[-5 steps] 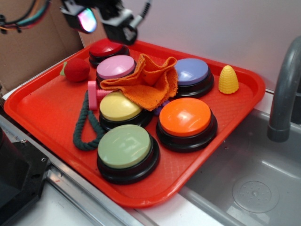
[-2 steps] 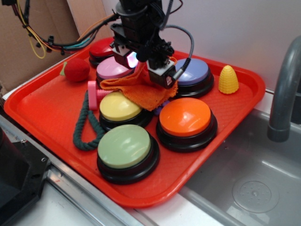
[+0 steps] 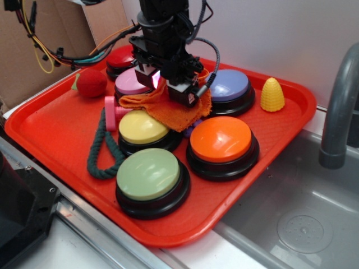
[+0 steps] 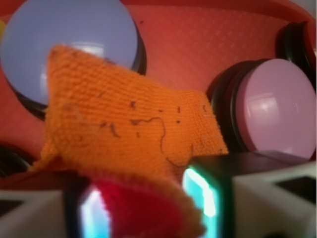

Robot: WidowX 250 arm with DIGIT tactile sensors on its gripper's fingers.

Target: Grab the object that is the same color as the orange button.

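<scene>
I have the gripper down on the orange cloth, fingers straddling a fold, not visibly closed; lift remains

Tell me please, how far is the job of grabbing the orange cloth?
Done: the gripper is down on the orange cloth, between the pink button and the purple button. In hand: fabric lies between its fingers in the wrist view. Left: a confirmed grip and lifting off the tray.
</scene>
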